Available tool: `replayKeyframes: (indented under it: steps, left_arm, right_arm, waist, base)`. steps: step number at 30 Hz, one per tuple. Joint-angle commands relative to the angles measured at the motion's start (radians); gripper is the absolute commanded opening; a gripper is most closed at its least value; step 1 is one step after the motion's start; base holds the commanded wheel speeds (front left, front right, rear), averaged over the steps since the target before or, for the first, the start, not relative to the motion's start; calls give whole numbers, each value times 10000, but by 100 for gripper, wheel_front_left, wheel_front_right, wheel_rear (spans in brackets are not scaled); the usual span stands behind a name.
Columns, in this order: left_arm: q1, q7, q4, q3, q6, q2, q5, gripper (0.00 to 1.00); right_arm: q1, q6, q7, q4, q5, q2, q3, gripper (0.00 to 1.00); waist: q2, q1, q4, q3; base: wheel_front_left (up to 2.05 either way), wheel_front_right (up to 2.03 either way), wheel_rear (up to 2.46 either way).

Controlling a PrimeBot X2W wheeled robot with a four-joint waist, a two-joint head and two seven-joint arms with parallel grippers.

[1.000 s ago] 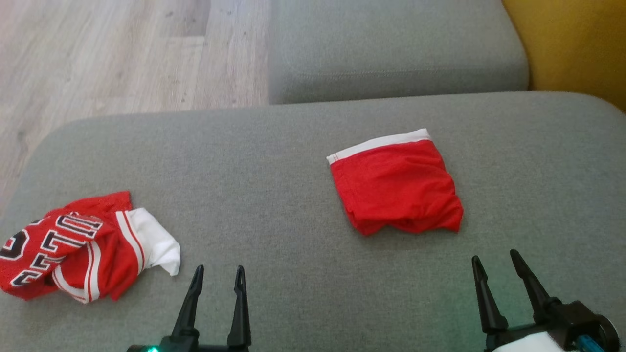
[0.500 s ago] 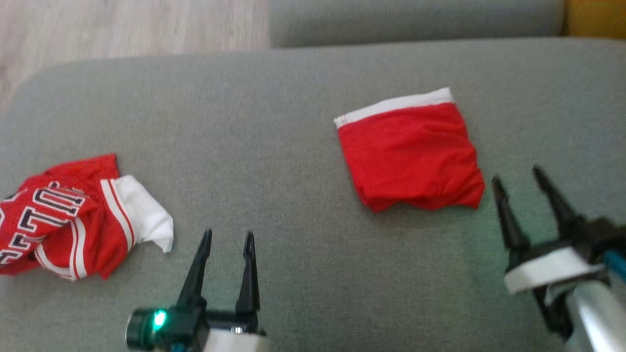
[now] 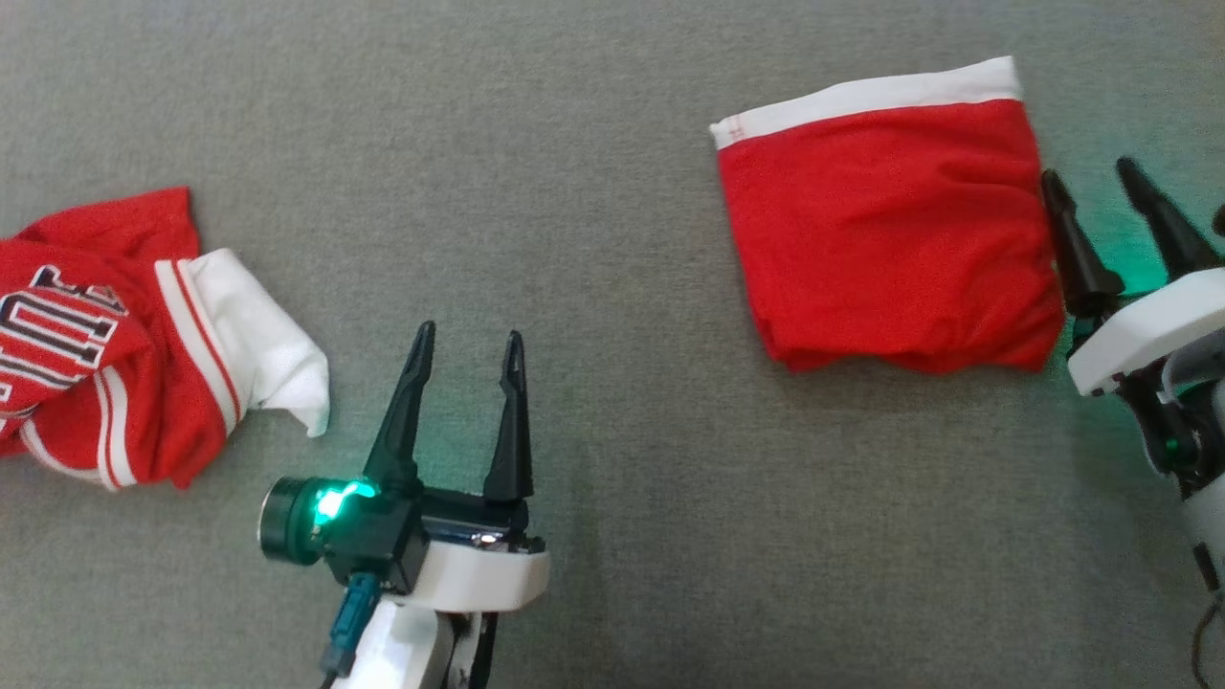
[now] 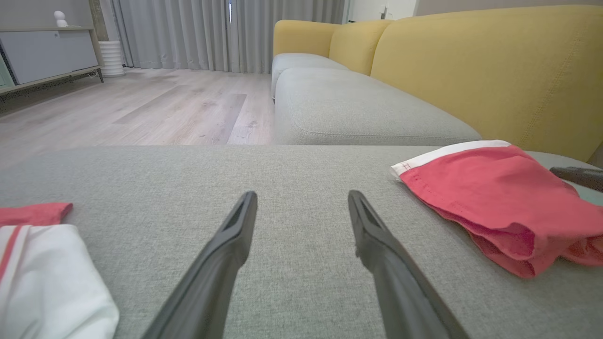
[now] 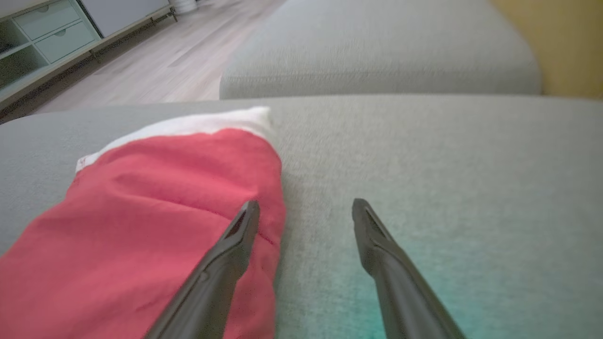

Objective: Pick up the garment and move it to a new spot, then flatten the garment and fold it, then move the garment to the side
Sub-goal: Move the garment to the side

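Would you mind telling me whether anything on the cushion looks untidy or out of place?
The red and white jersey at the left lies crumpled in a heap, its lettering bunched up. The red shorts at the right lie neatly folded. Nothing looks spilled or damaged.

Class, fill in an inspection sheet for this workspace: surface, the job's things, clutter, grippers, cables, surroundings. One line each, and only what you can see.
Surface: grey cushion, flat and fabric-covered.
Job's things: folded red garment with a white waistband, lying flat at the right.
Clutter: crumpled red-and-white jersey at the left, apart from the garment.
Grippers: left gripper open over bare cushion between the two cloths; right gripper open at the garment's right edge, holding nothing.
Cables: teal-plugged cable at the left wrist, clear of the cloth.
Surroundings: wooden floor, yellow sofa back, grey curtains, low cabinet.
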State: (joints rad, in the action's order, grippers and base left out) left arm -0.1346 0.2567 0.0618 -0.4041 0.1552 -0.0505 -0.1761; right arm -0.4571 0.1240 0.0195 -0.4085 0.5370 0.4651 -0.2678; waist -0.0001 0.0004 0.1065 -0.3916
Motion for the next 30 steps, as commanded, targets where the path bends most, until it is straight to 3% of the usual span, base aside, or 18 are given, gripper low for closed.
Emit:
replayKeyframes:
  steps: [1, 5, 7, 8, 17, 23, 30]
  left_arm:
    - [-210, 51, -281, 140, 59, 3, -84, 100]
    - [-350, 51, -376, -88, 152, 3, -213, 100]
    - [-398, 51, -432, -155, 176, 3, -235, 100]
    - [-418, 51, -462, -178, 181, 3, -221, 100]
    - [-418, 51, -619, -42, 174, 3, -51, 100]
    - [-513, 51, -602, 172, -32, 3, 286, 100]
    - [-858, 51, -546, 398, -428, 3, 763, 100]
  right_arm:
    - [56, 67, -302, 237, 433, 278, -244, 100]
    - [233, 67, -1021, 578, 1776, 329, -623, 100]
    - [376, 67, -1224, 797, 2253, 412, -804, 38]
    - [441, 67, -1262, 874, 2412, 475, -855, 0]
    - [973, 67, -917, 1502, 2522, 899, -322, 0]
    - [1148, 67, -854, 1945, 1817, 1934, 271, 0]
    - [586, 67, -1028, 1396, 1220, 3291, 569, 0]
  waist:
    - [1, -4, 171, -161]
    - [1, -4, 196, -237]
    - [1, -4, 164, -257]
    - [1, -4, 142, -259]
    - [1, -4, -407, -328]
    - [1, -4, -1233, -595]
    - [1, -4, -2044, -1066]
  base:
    - [0, 0, 0]
    - [0, 0, 0]
    - [0, 0, 0]
    - [0, 0, 0]
    - [0, 0, 0]
    - [0, 0, 0]
    - [0, 0, 0]
